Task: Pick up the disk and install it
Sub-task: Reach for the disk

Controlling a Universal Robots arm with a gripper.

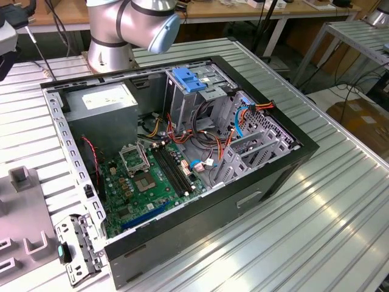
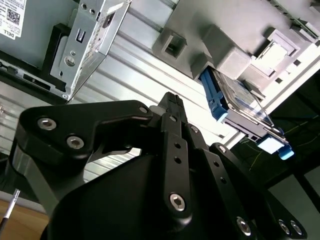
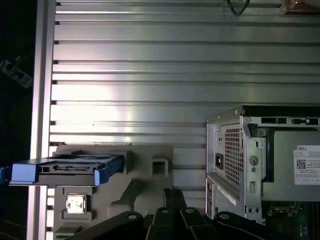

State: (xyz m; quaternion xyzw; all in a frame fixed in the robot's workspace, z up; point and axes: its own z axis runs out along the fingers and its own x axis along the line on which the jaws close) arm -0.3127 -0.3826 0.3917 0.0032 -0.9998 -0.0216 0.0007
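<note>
Gripper (image 3: 171, 196) looked shut and empty, apart from the disk (image 3: 65, 167) on the stand (image 3: 142, 154), so I'd say it needed opening and squaring to the disk's long edges.

Your arm (image 1: 115, 27) stands on its base, its blue-capped joint (image 1: 163, 31) bent. Your gripper (image 3: 173, 194) faces downward, fingertips (image 2: 171, 100) closed together, empty.

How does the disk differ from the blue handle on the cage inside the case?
The disk rests on the grey fixture outside the case; the blue handle sits atop the metal cage inside it. The disk is a dark body in a blue frame; the handle is all blue. Both show bright blue plastic.
</note>
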